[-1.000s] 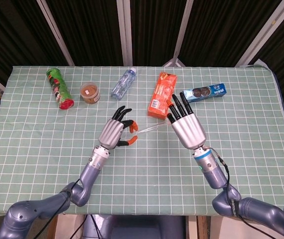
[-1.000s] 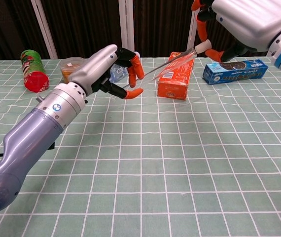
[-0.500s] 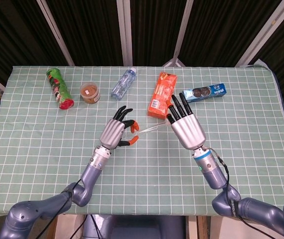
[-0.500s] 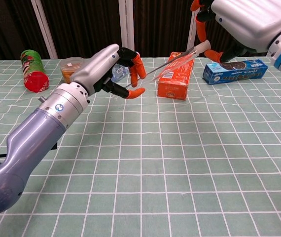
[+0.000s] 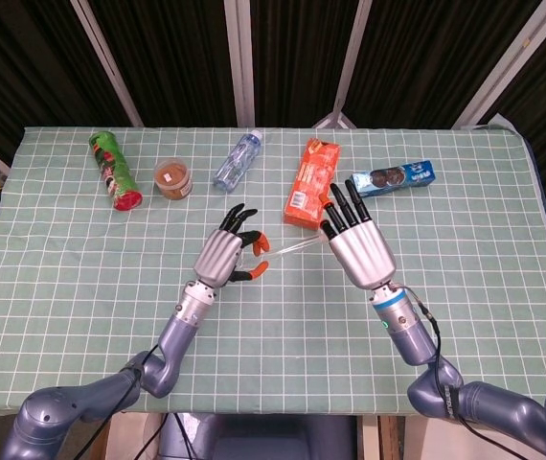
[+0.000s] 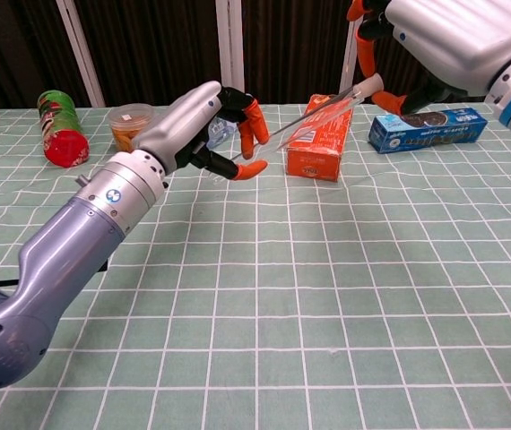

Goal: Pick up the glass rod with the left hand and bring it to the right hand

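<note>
The left hand (image 6: 203,121) is pinching the near end of the glass rod (image 6: 314,115) between its orange fingertips above the table (image 6: 345,296); the rod's long axis is rising up and rightward toward the right hand (image 6: 453,40), with its far end lying at the right thumb. The right hand is hanging with fingers spread, gripping the rod's far end; the head view is showing both hands (image 5: 223,255) (image 5: 357,245) level and near, while the chest view alone is revealing the rod's upward tilt.
</note>
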Robot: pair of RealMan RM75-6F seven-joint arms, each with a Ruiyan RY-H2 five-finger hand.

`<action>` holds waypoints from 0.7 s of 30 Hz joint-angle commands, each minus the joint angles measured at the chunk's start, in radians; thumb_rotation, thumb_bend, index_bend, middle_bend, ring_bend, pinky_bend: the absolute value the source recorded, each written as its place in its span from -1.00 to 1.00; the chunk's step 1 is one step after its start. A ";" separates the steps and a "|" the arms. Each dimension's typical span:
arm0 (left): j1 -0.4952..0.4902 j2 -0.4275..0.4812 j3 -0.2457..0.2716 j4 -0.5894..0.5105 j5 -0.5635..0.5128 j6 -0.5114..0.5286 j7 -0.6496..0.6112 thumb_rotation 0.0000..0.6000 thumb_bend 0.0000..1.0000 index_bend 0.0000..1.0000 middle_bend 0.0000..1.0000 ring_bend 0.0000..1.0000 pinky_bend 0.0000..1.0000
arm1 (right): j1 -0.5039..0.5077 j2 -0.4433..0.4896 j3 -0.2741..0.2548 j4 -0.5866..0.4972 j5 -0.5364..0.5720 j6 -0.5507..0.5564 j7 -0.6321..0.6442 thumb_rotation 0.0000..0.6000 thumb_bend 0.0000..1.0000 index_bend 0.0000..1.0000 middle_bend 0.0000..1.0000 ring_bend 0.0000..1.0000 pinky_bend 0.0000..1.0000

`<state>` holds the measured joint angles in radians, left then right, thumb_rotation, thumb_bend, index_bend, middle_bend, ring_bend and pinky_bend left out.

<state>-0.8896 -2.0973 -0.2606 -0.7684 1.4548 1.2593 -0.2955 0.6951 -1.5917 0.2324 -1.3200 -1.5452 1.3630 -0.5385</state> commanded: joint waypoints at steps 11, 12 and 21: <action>-0.012 -0.010 -0.009 0.005 -0.001 -0.001 0.000 1.00 0.40 0.12 0.21 -0.75 -1.00 | -0.001 -0.004 -0.003 -0.007 -0.003 0.002 0.004 1.00 -0.14 0.23 -0.57 -0.90 -1.00; -0.014 -0.011 -0.008 0.006 0.001 -0.001 0.000 1.00 0.40 0.12 0.21 -0.75 -1.00 | -0.002 -0.005 -0.003 -0.007 -0.002 0.002 0.004 1.00 -0.14 0.23 -0.57 -0.90 -1.00; -0.016 -0.012 -0.005 0.010 0.003 0.000 -0.003 1.00 0.40 0.12 0.21 -0.75 -1.00 | -0.002 -0.007 -0.004 -0.006 -0.003 0.001 0.004 1.00 -0.14 0.23 -0.57 -0.90 -1.00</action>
<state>-0.9053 -2.1097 -0.2658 -0.7580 1.4583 1.2593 -0.2982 0.6927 -1.5987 0.2285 -1.3261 -1.5480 1.3641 -0.5341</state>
